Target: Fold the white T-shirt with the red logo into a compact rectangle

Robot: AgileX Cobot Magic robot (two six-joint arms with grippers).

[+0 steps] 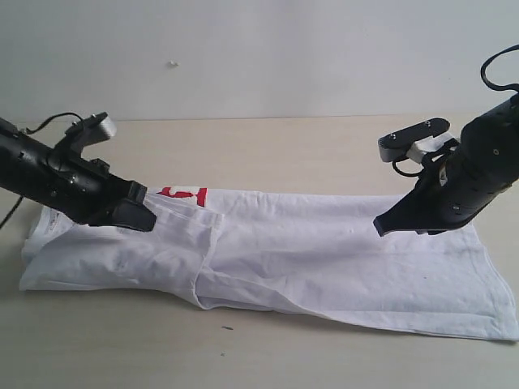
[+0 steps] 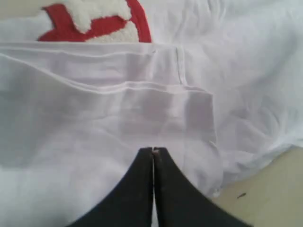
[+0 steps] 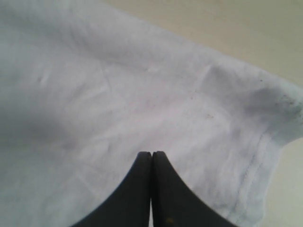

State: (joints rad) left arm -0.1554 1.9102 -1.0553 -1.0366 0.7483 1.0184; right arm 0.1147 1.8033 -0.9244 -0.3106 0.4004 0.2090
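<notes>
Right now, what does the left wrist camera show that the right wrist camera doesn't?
Only the left wrist view shows the red logo with its fuzzy white lettering, plus stacked folded edges of cloth. Only the right wrist view shows a hemmed corner dotted with dark specks. Both show the white T-shirt filling most of the picture, a strip of tan table, and a black claw with its tips pressed together: the left claw in one, the right claw in the other.

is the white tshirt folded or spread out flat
Partly folded: the white T-shirt lies as a long strip, and a folded-over flap hides most of the red logo. Not a compact rectangle yet.
</notes>
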